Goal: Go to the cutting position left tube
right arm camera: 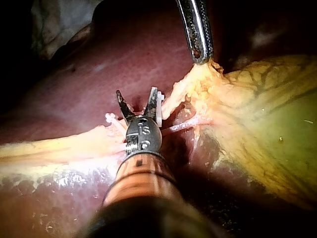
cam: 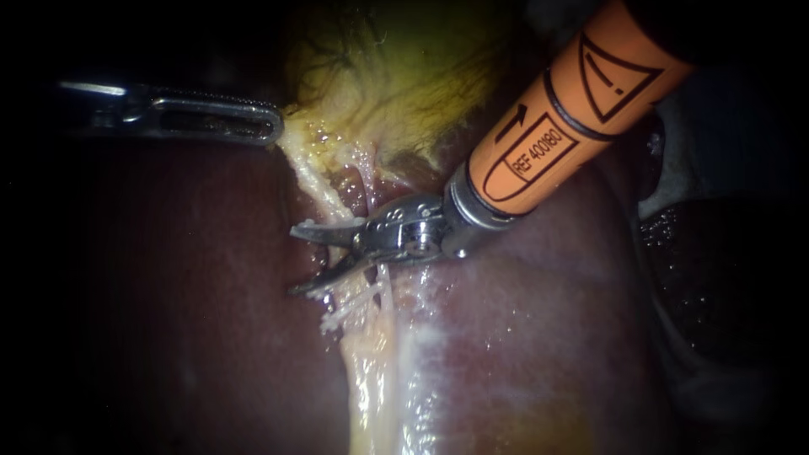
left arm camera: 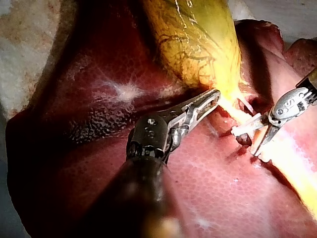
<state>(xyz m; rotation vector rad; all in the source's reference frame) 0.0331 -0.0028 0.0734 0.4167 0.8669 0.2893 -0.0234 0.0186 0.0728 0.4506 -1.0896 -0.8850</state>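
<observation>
My left instrument [cam: 271, 126] comes in from the left, its jaws shut on the pale edge of the yellow-green gallbladder [cam: 396, 76], pulling it taut. From that spot a pale left tube [cam: 320, 190] runs down across the dark liver [cam: 185, 295]. My right instrument [cam: 295, 259], on an orange shaft, holds its blades open across this tube, pointing left, without closing on it. A white clip [cam: 341, 313] sits on the tube just below the lower blade. In the right wrist view the open blades [right arm camera: 137, 96] lie over the tube [right arm camera: 173, 94], with a clip [right arm camera: 110, 119] beside them.
A thinner pinkish strand [cam: 368, 173] runs to the right of the pale tube, behind the right instrument's hinge. A glistening pale band of tissue [cam: 375, 379] continues down over the liver. In the left wrist view white padding [left arm camera: 25, 54] lies beyond the liver's edge.
</observation>
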